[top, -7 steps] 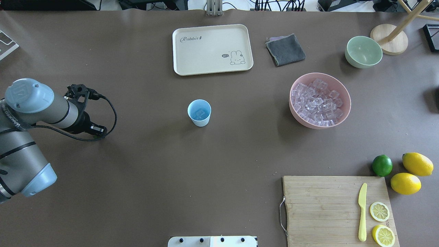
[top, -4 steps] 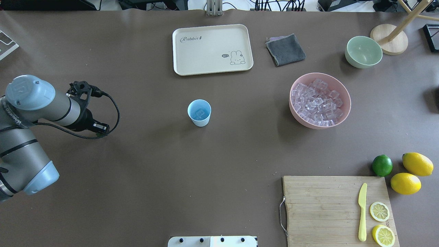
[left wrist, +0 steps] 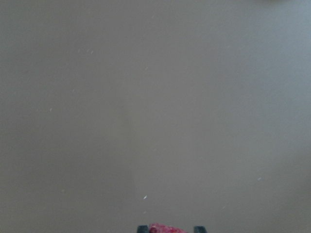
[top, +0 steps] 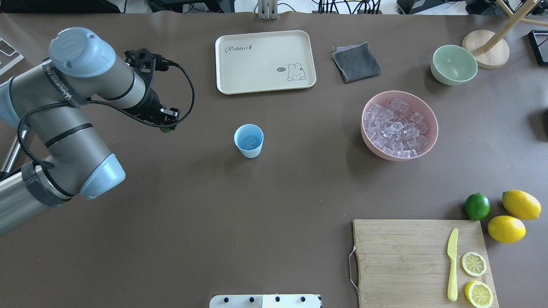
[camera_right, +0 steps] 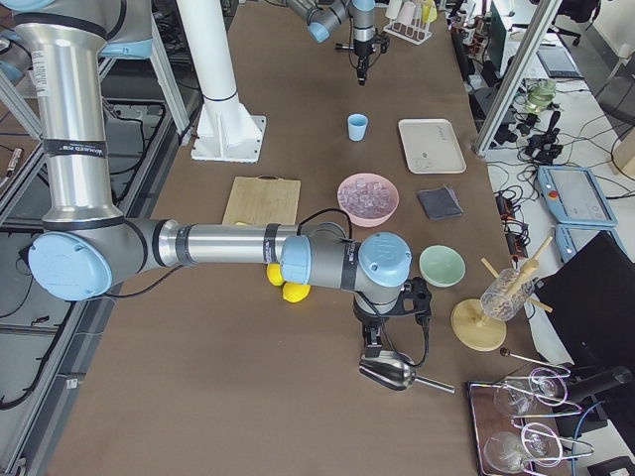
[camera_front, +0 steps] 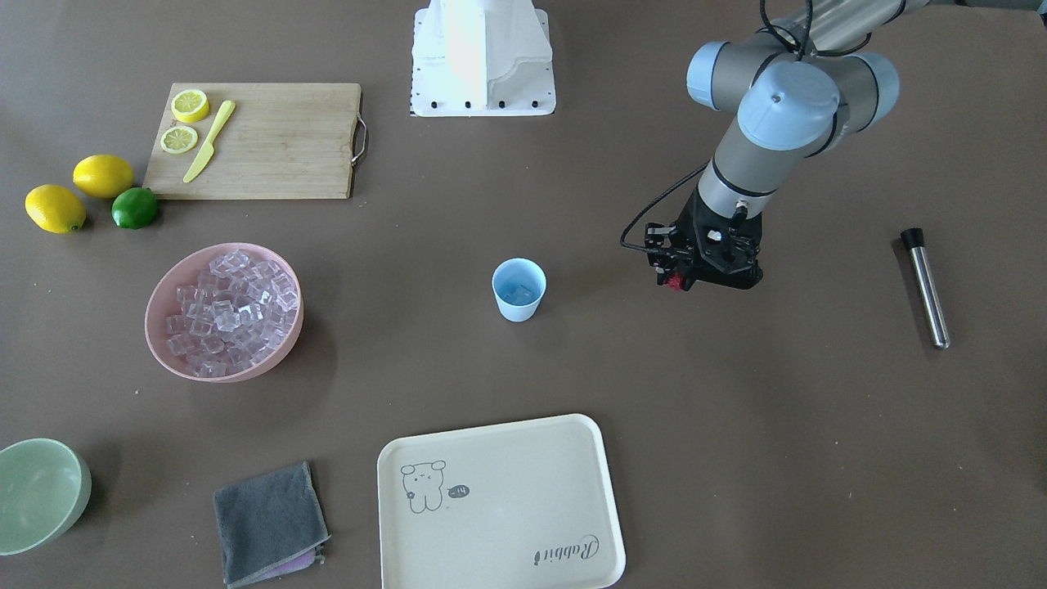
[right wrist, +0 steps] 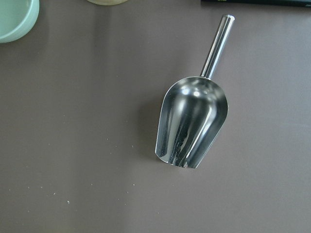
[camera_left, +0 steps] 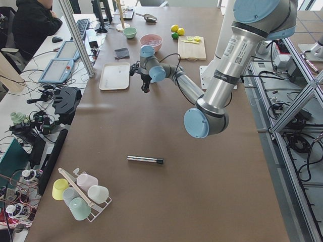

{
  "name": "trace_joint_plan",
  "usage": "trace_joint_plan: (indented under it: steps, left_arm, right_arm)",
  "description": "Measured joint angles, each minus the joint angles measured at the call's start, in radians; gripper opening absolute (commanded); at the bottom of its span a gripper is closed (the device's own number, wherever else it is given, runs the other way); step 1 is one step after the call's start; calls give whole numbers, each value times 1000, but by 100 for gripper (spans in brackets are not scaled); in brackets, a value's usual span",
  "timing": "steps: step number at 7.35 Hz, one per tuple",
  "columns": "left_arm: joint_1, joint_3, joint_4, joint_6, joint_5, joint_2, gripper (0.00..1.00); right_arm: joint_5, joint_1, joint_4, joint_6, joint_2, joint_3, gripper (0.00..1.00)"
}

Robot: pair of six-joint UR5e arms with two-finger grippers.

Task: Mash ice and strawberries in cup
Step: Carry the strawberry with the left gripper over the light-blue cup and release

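Note:
The light blue cup (top: 248, 140) stands upright mid-table with a clear ice cube (top: 249, 141) in its bottom. More ice (top: 397, 126) fills the pink bowl (top: 432, 132) to its right. My left gripper (top: 165, 127) hangs above the table left of the cup, shut on a small red strawberry (camera_front: 673, 283); the berry (left wrist: 164, 228) shows between the fingertips at the bottom edge of the left wrist view. My right gripper (camera_right: 373, 342) hovers over a metal scoop (right wrist: 192, 124) far to the right; I cannot tell its state.
A cream tray (top: 265, 61), grey cloth (top: 356, 62) and pale green bowl (top: 454, 64) lie beyond the cup. A cutting board (top: 421, 261) with knife and lemon slices, a lime (top: 477, 206) and lemons sit front right. A metal rod (camera_front: 926, 286) lies left of my left arm.
My left arm has swung forward and to the right, bringing its gripper from the table's left edge closer to the cup. The cup and bowls have not moved.

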Motion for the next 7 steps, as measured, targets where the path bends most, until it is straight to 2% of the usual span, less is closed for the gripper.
trace_joint_plan:
  steps: [1,3,4,6,7]
  left_arm:
    - [15,17,45,-73,3,-88,35]
    - [93,78,56,-176,89,-208,35]
    - [129,98,45,-208,128,-239,35]
    - [155,124,13,-240,152,-262,42]
    - [157,139,-15,-245,154,-262,96]
  right_arm:
    - [0,0,0,0,0,4,99]
    - [-1,0,-1,0,0,7,99]
    - [-1,1,-2,-1,-4,13,99]
    - [-2,2,-3,-1,-14,26,99]
    - [-2,2,-3,-1,-16,29,99]
